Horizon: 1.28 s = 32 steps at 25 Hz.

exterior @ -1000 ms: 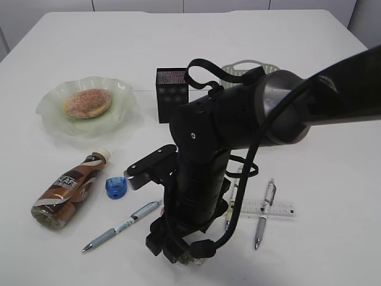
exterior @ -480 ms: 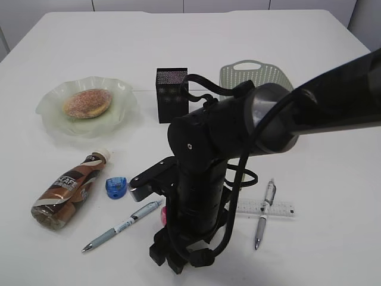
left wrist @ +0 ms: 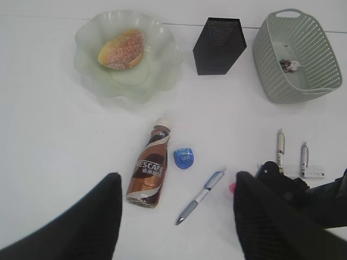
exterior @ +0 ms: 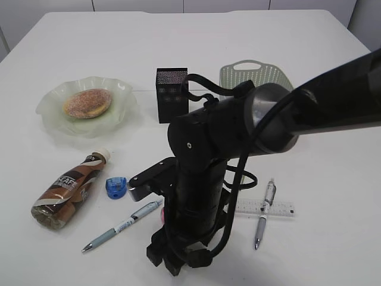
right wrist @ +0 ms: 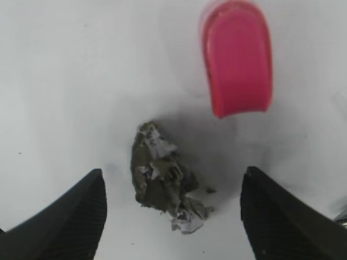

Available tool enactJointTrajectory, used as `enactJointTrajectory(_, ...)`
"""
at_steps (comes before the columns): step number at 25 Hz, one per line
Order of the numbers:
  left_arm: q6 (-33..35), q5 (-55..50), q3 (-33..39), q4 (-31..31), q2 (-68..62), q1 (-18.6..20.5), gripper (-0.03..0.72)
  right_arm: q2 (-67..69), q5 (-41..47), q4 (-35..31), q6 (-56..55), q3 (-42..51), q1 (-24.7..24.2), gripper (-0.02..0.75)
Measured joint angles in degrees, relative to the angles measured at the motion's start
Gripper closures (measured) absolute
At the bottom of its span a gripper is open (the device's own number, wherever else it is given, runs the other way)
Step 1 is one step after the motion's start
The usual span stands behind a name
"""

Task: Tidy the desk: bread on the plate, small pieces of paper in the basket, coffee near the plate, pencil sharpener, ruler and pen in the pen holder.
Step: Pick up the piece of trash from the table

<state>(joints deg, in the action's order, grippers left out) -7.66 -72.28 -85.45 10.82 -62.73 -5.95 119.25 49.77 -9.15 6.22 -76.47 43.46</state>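
right gripper (right wrist: 171, 211): low at the near edge of the desk (exterior: 333, 119), fingers spread wide on either side of a crumpled paper wad (right wrist: 162, 176) that lies on the surface, not yet pinched; a pink object (right wrist: 237, 57) lies just beyond it.
left gripper (left wrist: 176, 216): raised high over the scene, fingers parted, holding nothing.
paper: one wad left to collect, the one between the right fingers; another wad (left wrist: 290, 65) already sits in the basket (left wrist: 320, 81).
pens: three left out, one near left of the right arm (exterior: 122, 226), two near the right side (left wrist: 281, 146) (left wrist: 304, 155).
ruler (exterior: 265, 208): lying flat near right, a pen across it; not stowed.
pencil sharpener (exterior: 115, 187): blue, loose between bottle and left pen; not stowed.
coffee (exterior: 68, 189): lying on its side a little nearer than the plate (exterior: 50, 113); judged close but maybe still to be set up.
bread (exterior: 87, 103): on the plate, far left; done.
pen holder (exterior: 171, 94): far centre, looks empty from above.
progress: judged under halfway.
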Motion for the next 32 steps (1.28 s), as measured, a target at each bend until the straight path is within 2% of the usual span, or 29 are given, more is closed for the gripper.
enactJointTrajectory(18, 0.0, 0.0, 0.0, 0.0, 0.0, 0.0, 0.213, 0.0, 0.11, -0.79, 0.12, 0.0, 0.0, 0.176)
enactJointTrajectory(26, 0.0, 0.0, 0.0, 0.0, 0.0, 0.0, 0.212, 0.0, 0.11, -0.79, 0.12, 0.0, 0.0, 0.314)
enactJointTrajectory(32, 0.0, 0.0, 0.0, 0.0, 0.0, 0.0, 0.213, 1.01, 0.46, -0.81, 0.12, 0.0, 0.0, 0.332)
